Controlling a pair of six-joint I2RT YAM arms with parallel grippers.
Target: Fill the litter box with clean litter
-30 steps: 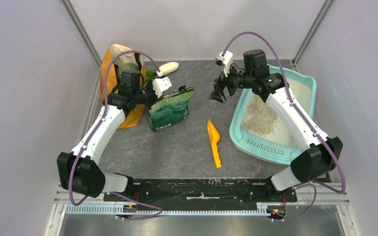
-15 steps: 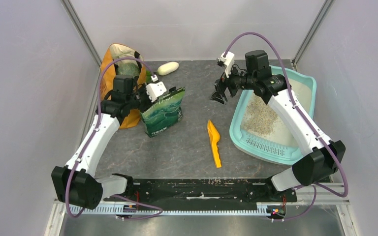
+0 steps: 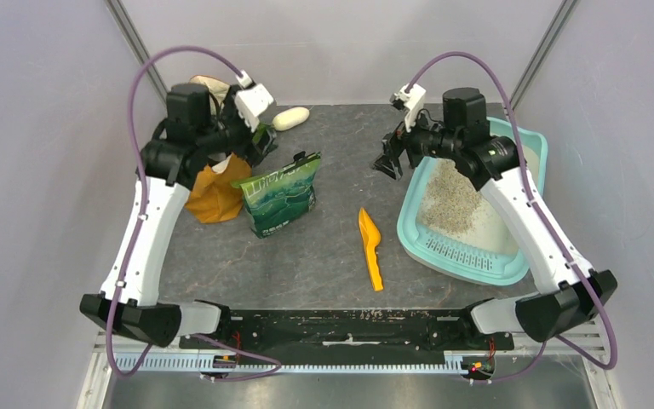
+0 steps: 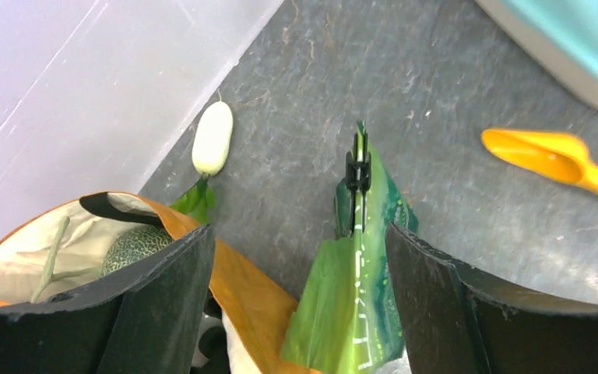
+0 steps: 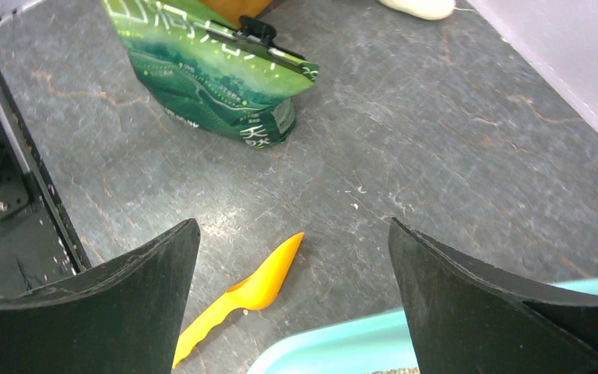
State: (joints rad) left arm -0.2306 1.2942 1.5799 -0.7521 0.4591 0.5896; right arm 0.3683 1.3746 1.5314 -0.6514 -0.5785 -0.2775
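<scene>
Moved since a second ago: left gripper, then shut at the top of the green printed bag, now lifted above it with jaws spread wide, the bag's clipped top edge below the gap and touching neither finger; right gripper drifted slightly toward the litter box, jaws as wide apart as before, nothing between them. Item: litter box, pale turquoise, right side of the table, slotted grille at its near end. Item: litter, grey-beige speckled patch on the box floor (covers only part; whitish floor shows beside it). Item: green printed bag, upright, left of centre, black clip on its top. Item: orange scoop, flat on the table between bag and box, touching neither. Item: orange-tan cloth bag, just beside the green printed bag on its left, netted melon inside. Item: white oblong object, near the back wall
</scene>
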